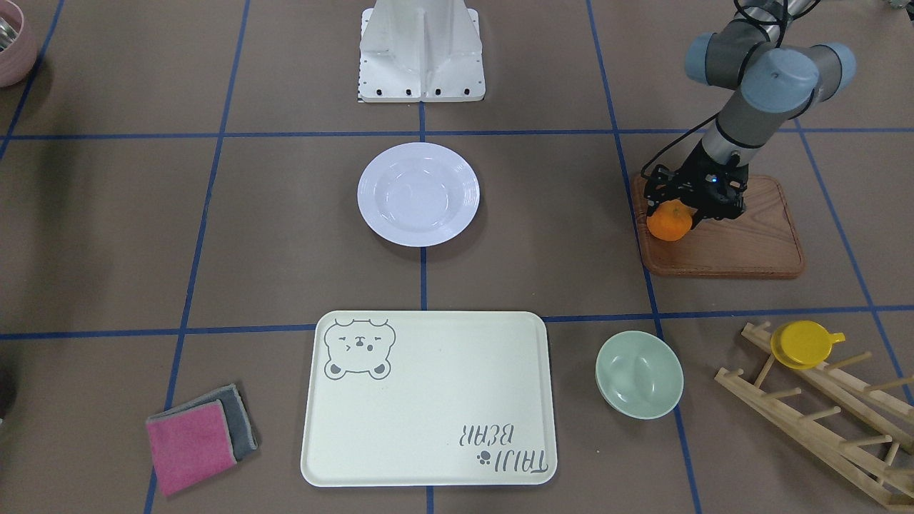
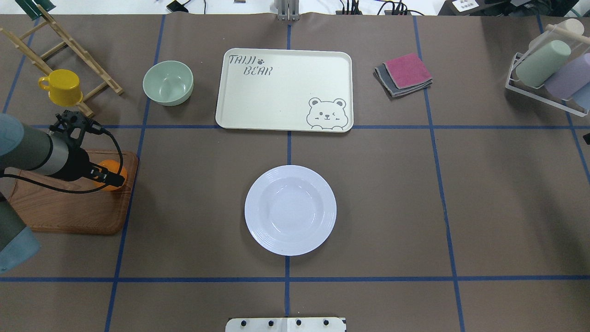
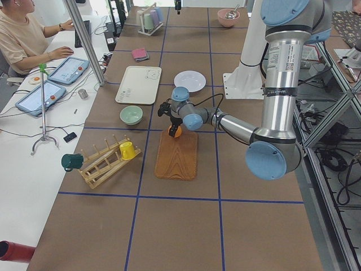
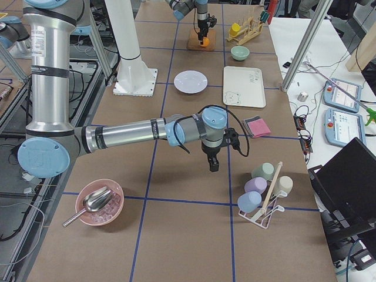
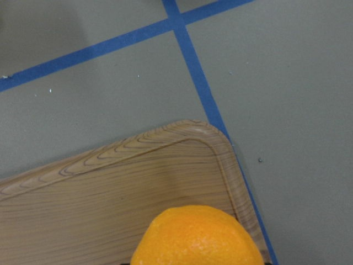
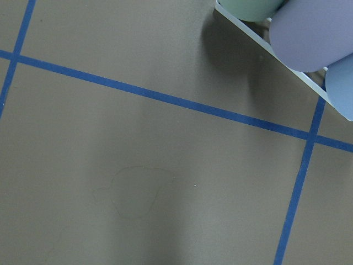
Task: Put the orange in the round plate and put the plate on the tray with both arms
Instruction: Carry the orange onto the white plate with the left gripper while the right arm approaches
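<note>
The orange (image 1: 669, 225) is seen pinched between the fingers of the left gripper (image 1: 671, 216), over the corner of a wooden board (image 1: 742, 243) that lies well apart from the round plate (image 1: 371, 214), on the robot's left of it. Whether the fruit is raised clear of the board cannot be told. The plate is empty, just in front of the robot's base. The tray (image 1: 428, 400), also empty, is laid beyond the plate, on the side away from the robot. The right gripper (image 4: 212, 166) is held low above bare table, well apart from the plate on its other side; whether its fingers are spread or pressed together cannot be told. The first step, taking up the orange, is judged to be in hand. Next, the fruit would have to be carried across to the plate's sunken centre and released low, so that it is not sent rolling.
</note>
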`<action>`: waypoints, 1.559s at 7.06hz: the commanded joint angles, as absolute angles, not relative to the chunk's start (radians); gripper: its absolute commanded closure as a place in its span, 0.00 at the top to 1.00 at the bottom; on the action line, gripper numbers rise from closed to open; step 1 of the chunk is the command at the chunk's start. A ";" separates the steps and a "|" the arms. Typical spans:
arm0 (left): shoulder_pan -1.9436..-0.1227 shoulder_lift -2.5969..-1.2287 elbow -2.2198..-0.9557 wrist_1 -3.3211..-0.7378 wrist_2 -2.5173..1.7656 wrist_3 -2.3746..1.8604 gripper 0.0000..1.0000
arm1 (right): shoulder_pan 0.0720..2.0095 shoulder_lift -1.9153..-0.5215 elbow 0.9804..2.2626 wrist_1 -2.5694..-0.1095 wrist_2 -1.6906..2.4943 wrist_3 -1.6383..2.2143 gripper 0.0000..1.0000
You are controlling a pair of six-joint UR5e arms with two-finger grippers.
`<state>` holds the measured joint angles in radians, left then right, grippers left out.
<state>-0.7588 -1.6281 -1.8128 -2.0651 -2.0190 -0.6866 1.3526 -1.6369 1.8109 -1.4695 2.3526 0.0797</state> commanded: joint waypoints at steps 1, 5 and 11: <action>-0.758 -1.792 -1.848 -1.871 -2.017 -0.789 0.00 | 1.345 -1.631 1.813 -1.470 2.353 0.083 1.00; -0.606 -2.156 -1.824 -1.557 -1.947 -1.056 0.00 | 1.203 -1.599 1.816 -1.252 2.349 0.441 1.00; -0.393 -2.382 -1.597 -1.577 -1.795 -1.247 0.21 | 0.949 -1.436 1.908 -1.230 2.255 0.909 1.00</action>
<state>-0.4210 -2.3674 -1.6073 -1.5719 -1.7991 -1.2314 1.0143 -1.4666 1.8844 -1.2317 2.3023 0.8196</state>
